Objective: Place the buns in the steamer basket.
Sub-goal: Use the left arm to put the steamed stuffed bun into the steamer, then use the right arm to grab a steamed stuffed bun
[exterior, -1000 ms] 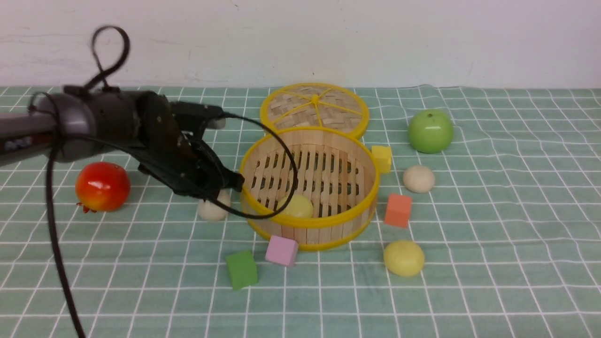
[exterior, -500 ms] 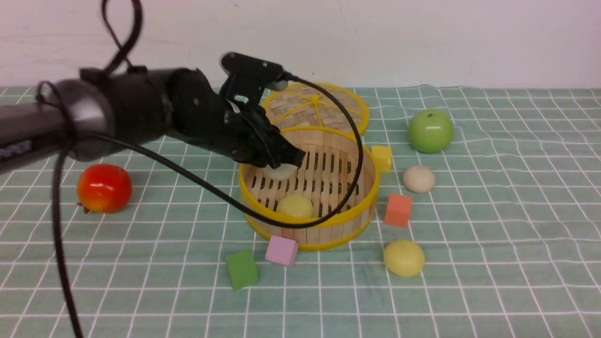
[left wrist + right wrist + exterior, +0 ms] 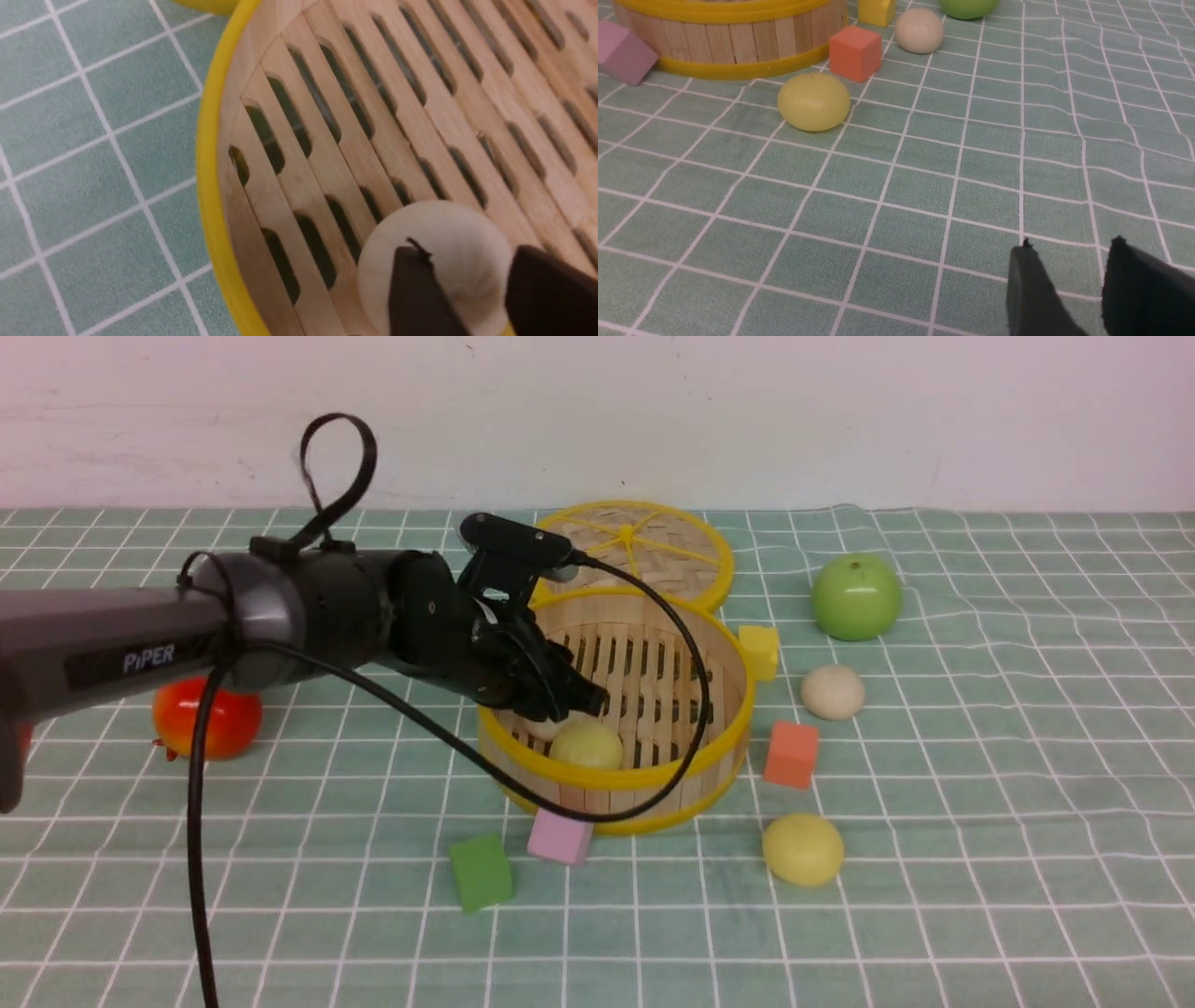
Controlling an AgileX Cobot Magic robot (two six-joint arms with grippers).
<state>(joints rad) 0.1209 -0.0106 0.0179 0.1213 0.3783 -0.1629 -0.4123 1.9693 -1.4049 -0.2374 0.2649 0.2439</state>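
Now | left gripper (image 3: 465, 245) lowered into steamer basket (image 3: 653, 611), released cream bun (image 3: 444, 219) | right gripper (image 3: 1070, 241) parted, empty

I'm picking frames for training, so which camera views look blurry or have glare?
Front view: sharp and evenly lit, with a small glare spot on the green apple. Left wrist view: soft, the cream bun and the dark fingers out of focus. Right wrist view: crisp on the yellow bun, no glare.
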